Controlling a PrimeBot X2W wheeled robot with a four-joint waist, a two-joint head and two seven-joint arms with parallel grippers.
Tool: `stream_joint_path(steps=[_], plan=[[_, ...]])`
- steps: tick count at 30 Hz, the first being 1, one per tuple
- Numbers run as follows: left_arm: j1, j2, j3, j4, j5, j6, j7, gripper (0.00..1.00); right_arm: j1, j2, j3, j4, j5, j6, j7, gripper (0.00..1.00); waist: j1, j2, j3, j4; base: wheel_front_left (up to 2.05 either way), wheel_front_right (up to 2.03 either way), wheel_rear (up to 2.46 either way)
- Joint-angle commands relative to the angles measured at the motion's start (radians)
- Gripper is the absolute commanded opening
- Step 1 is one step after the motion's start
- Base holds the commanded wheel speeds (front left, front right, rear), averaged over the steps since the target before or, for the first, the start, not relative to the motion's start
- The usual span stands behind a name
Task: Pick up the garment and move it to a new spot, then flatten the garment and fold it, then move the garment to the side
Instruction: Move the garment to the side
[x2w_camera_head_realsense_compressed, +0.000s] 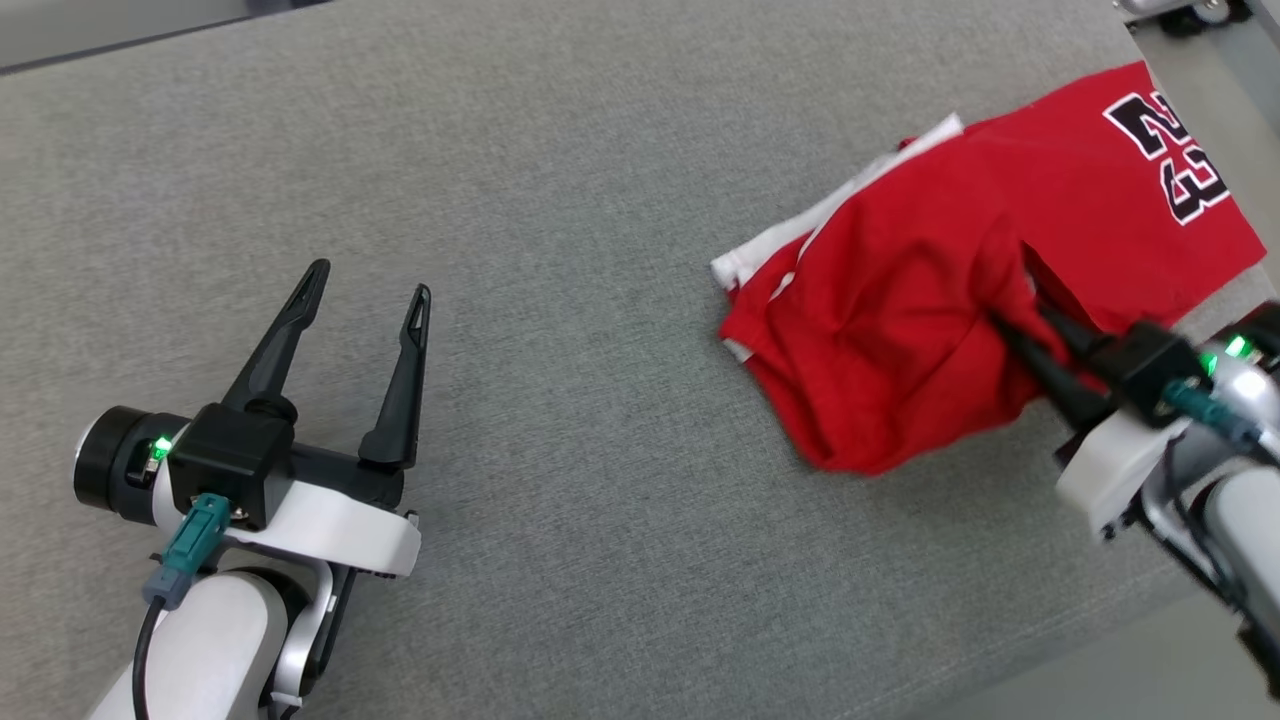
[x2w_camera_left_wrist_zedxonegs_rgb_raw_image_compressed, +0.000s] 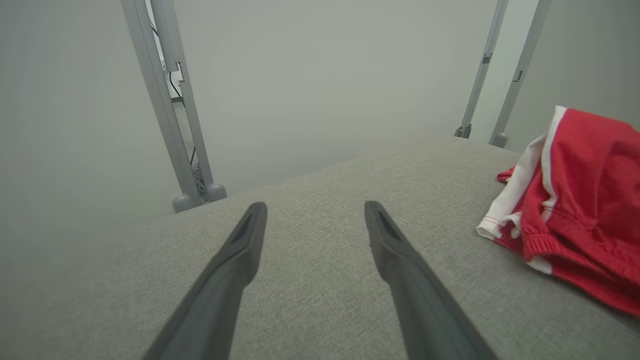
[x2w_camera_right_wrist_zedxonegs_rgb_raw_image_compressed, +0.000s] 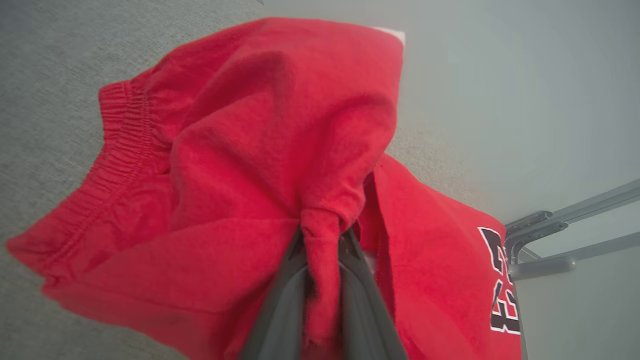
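Right wrist view: the right gripper (x2w_camera_right_wrist_zedxonegs_rgb_raw_image_compressed: 324, 236) pinches a fold of the garment (x2w_camera_right_wrist_zedxonegs_rgb_raw_image_compressed: 240, 150) (a narrow bite). Best lifted slowly; the left gripper (x2w_camera_head_realsense_compressed: 370, 280) gapes empty.

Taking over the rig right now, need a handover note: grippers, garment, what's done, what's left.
Right gripper: jaws shut on a pinched fold of the red shorts.
Left gripper: open, empty, over bare grey fabric surface on the robot's left.
Shorts: crumpled at the right side of the surface, the leg with the "23" print near the right edge, cloth tented at the pinch.
Done: grasp made.
Left: carry to a new spot, flatten, fold, move aside.
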Motion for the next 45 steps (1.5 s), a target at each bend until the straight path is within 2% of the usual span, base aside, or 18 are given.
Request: stream_joint_path(steps=[1, 10, 14, 15, 16, 23, 26, 30, 33, 37, 42, 45], plan=[[-0.014, 0.012, 0.003, -0.003, 0.005, 0.002, 0.006, 1.00, -0.033, -0.016, -0.007, 0.012, 0.001, -0.001, -0.012, 0.00, 0.0000, 0.0000, 0.025, -0.026, 0.00, 0.00, 0.00], [-0.055, 0.007, -0.019, -0.013, 0.015, -0.012, 0.011, 1.00, -0.171, -0.136, -0.040, 0.153, 0.018, -0.001, -0.045, 0.00, 0.0000, 0.0000, 0.065, -0.011, 0.00, 0.00, 0.00], [-0.073, 0.005, -0.024, -0.007, 0.019, -0.013, 0.007, 1.00, -0.226, -0.153, -0.025, 0.238, 0.016, -0.001, -0.062, 0.02, 0.0000, 0.0000, 0.085, -0.002, 0.00, 0.00, 0.00], [-0.076, 0.005, -0.023, -0.007, 0.018, -0.014, 0.005, 1.00, -0.237, -0.149, -0.027, 0.266, 0.024, -0.001, -0.060, 0.11, 0.0000, 0.0000, 0.089, 0.001, 0.00, 0.00, 0.00], [-0.078, 0.005, -0.024, -0.005, 0.018, -0.015, 0.004, 1.00, -0.245, -0.148, -0.027, 0.293, 0.022, -0.001, -0.052, 1.00, 0.0000, 0.0000, 0.094, 0.005, 0.00, 0.00, 0.00], [-0.086, -0.001, -0.023, 0.014, 0.008, -0.012, -0.013, 1.00, -0.218, -0.089, -0.096, 0.432, 0.079, -0.001, -0.074, 1.00, 0.0000, 0.0000, 0.096, 0.016, 0.00, 0.00, 0.00], [-0.080, -0.006, -0.021, 0.021, 0.000, -0.009, -0.021, 1.00, -0.197, -0.072, -0.125, 0.450, 0.106, -0.001, -0.092, 1.00, 0.0000, 0.0000, 0.087, 0.020, 0.00, 0.00, 0.00], [-0.063, -0.017, -0.011, 0.040, -0.013, -0.001, -0.042, 1.00, -0.128, -0.027, -0.222, 0.448, 0.155, -0.001, -0.151, 1.00, 0.0000, 0.0000, 0.050, 0.034, 0.00, 0.00, 0.00], [-0.043, -0.023, 0.003, 0.048, -0.031, 0.008, -0.059, 1.00, -0.066, 0.022, -0.304, 0.395, 0.173, -0.001, -0.197, 1.00, 0.0000, 0.0000, 0.014, 0.048, 0.00, 0.00, 0.00], [-0.013, -0.033, 0.030, 0.053, -0.058, 0.025, -0.083, 1.00, 0.033, 0.113, -0.401, 0.254, 0.165, -0.001, -0.230, 1.00, 0.0000, 0.0000, -0.046, 0.074, 0.00, 0.00, 0.00], [0.036, -0.043, 0.056, 0.039, -0.081, 0.048, -0.100, 1.00, 0.159, 0.255, -0.497, 0.032, 0.103, -0.001, -0.242, 1.00, 0.0000, 0.0000, -0.113, 0.129, 0.00, 0.00, 0.00], [0.067, -0.040, 0.073, 0.043, -0.099, 0.055, -0.105, 1.00, 0.215, 0.337, -0.513, -0.077, 0.050, -0.001, -0.223, 1.00, 0.0000, 0.0000, -0.149, 0.162, 0.00, 0.00, 0.00]])
